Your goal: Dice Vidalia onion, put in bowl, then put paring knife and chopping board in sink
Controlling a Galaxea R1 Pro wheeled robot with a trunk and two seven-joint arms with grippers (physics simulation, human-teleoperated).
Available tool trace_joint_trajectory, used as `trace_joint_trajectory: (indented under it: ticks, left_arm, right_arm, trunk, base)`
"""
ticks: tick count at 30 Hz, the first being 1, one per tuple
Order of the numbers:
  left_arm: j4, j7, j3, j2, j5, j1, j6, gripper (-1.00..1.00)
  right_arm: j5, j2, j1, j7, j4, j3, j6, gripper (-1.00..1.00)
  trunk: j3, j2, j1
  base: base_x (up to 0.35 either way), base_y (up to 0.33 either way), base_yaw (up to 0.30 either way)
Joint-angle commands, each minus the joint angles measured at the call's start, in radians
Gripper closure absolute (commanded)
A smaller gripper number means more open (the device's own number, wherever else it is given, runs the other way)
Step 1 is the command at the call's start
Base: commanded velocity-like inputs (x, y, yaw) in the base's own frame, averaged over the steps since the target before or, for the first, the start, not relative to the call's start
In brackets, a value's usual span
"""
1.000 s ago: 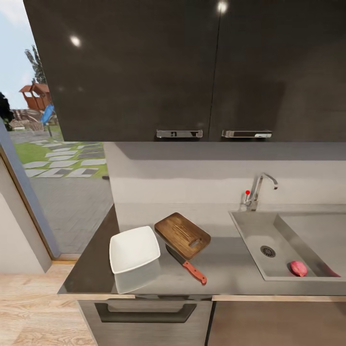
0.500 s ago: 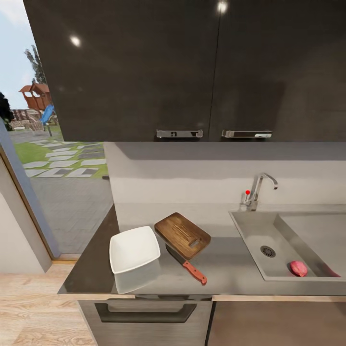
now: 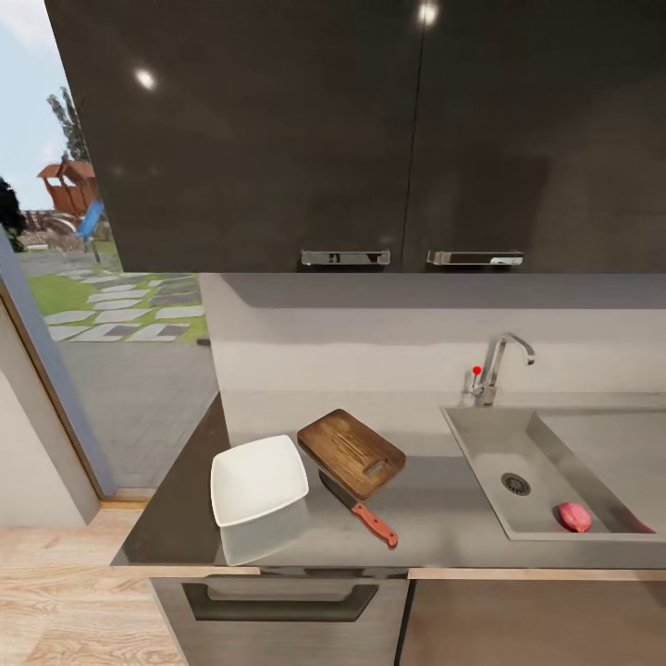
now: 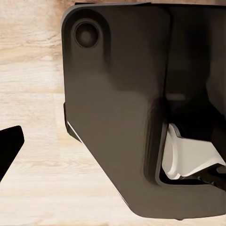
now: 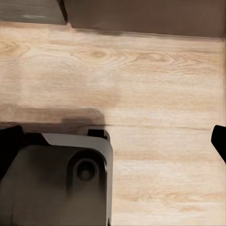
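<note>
The pink-red Vidalia onion (image 3: 574, 516) lies in the sink (image 3: 483, 452), near its front wall and right of the drain. On the countertop (image 3: 435, 523) the brown chopping board (image 3: 350, 451) lies flat. The paring knife (image 3: 361, 511) rests by the board's front edge, its red-orange handle toward me. The white square bowl (image 3: 258, 479) stands left of the board. In the wrist views both grippers hang low over the wooden floor. The right gripper (image 5: 113, 141) is open, with fingertips (image 5: 219, 139) far apart. The left gripper (image 4: 113, 150) looks open; one fingertip (image 4: 9, 143) shows, the other is lost against my dark base.
Glossy black upper cabinets (image 3: 277, 129) with chrome handles hang above the counter. The tap (image 3: 504, 356) and red knob (image 3: 476, 370) stand behind the basin. A glass door (image 3: 102, 333) is at the left, a drawer (image 3: 277, 601) below. My dark base (image 4: 117, 108) stands on the wood floor (image 5: 155, 75).
</note>
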Motion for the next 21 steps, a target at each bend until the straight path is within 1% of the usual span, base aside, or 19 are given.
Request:
trace_joint_trajectory:
  ticks: [1,3,10,19,21]
  left_arm:
    - [-0.001,-0.001,0.002,0.0,0.0,0.0,-0.002,-1.0]
    - [-0.002,-0.001,0.002,0.0,0.0,0.0,-0.002,-1.0]
    - [-0.002,0.001,0.003,-0.001,0.0,0.0,-0.002,-1.0]
    - [-0.002,0.002,0.003,-0.002,0.0,0.0,-0.002,-1.0]
    - [-0.002,0.002,0.003,-0.002,0.0,0.0,-0.002,-1.0]
  right_arm:
    - [0.003,0.0,0.0,0.001,-0.017,0.0,0.001,-1.0]
    - [0.003,0.0,0.0,0.001,-0.051,0.0,0.004,-1.0]
    - [0.002,0.0,0.0,0.002,-0.065,0.0,0.004,-1.0]
    - [0.002,0.0,0.0,0.004,-0.066,0.005,0.003,-1.0]
    - [0.002,0.0,0.0,0.004,-0.066,0.005,0.003,-1.0]
  trunk:
    - [-0.001,-0.002,0.001]
    - [-0.001,-0.002,0.001]
    - [-0.001,-0.002,0.001]
    - [-0.001,-0.002,0.001]
    - [-0.001,-0.002,0.001]
  base:
    - [0.0,0.0,0.0]
    - [0.0,0.0,0.0]
    - [-0.041,0.0,0.0]
    - [-0.155,0.0,0.0]
    - [-0.256,0.0,0.0]
